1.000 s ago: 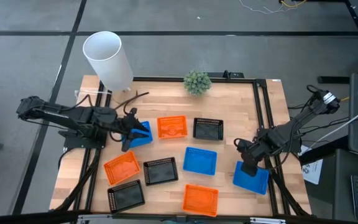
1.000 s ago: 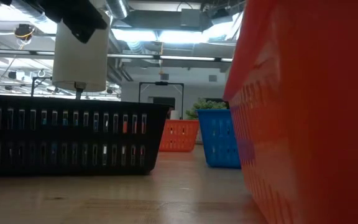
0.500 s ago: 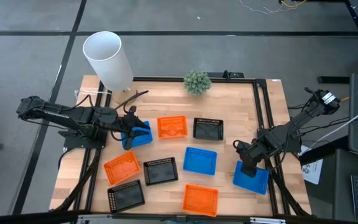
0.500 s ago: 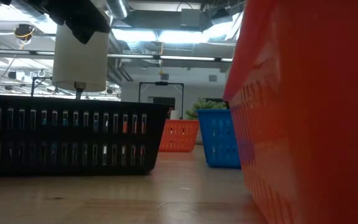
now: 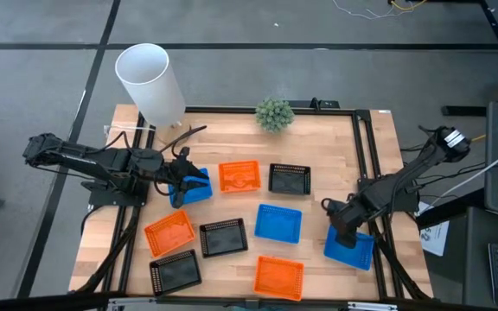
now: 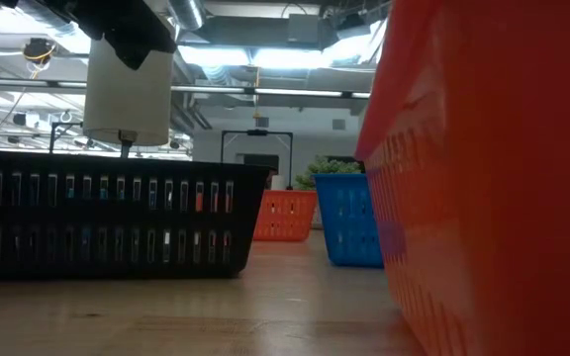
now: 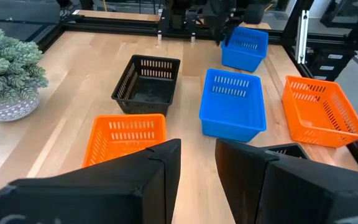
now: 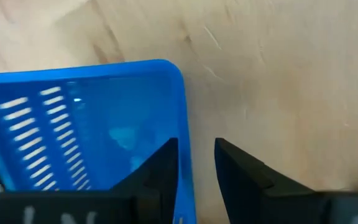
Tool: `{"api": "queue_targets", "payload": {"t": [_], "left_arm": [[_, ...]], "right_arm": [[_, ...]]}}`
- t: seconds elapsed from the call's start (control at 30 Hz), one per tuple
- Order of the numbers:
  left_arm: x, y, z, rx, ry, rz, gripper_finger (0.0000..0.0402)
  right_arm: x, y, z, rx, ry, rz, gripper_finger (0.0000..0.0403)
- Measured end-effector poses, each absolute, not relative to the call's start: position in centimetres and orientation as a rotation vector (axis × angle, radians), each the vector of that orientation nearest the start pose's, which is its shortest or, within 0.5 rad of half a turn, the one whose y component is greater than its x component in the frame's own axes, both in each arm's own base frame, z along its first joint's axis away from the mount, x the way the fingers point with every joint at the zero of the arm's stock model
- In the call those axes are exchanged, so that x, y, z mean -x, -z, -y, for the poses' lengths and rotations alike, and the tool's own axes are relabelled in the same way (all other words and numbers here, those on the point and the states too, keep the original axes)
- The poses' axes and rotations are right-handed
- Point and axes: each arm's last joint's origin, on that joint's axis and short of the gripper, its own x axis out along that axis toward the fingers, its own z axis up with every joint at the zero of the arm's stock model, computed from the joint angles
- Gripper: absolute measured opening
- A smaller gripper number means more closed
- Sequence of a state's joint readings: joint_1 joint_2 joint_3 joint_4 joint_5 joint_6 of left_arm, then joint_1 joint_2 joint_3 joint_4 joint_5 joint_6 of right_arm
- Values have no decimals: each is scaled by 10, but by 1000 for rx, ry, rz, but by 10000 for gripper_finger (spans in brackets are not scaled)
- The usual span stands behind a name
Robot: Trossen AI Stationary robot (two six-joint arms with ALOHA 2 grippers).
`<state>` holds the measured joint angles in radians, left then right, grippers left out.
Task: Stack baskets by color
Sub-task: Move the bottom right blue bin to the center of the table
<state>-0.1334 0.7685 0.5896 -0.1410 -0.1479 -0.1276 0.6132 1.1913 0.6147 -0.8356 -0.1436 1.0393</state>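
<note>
Right now: blue basket (image 8: 86, 124) wall sits between right gripper (image 8: 196, 163) jaws, slightly parted, straddling rim; grip itself cut off. Left gripper (image 7: 197, 163) jaws narrowly apart over another blue basket (image 5: 195, 186), contact hidden by fingers.

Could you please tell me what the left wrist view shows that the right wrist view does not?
Only the left wrist view shows the plant, a black basket, two orange baskets, the middle blue basket and the far-off right arm. Only the right wrist view shows, close up, the right gripper straddling the wall of the right-hand blue basket. Both show that basket and the wooden table.
</note>
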Motion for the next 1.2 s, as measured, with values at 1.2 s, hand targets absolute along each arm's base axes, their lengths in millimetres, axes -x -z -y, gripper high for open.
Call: {"api": "queue_targets", "payload": {"t": [1.2], "left_arm": [[-172, -272, 16, 35, -112, -310, 92]], "right_arm": [[-235, -373, -74, -160, 637, -732, 1]]}}
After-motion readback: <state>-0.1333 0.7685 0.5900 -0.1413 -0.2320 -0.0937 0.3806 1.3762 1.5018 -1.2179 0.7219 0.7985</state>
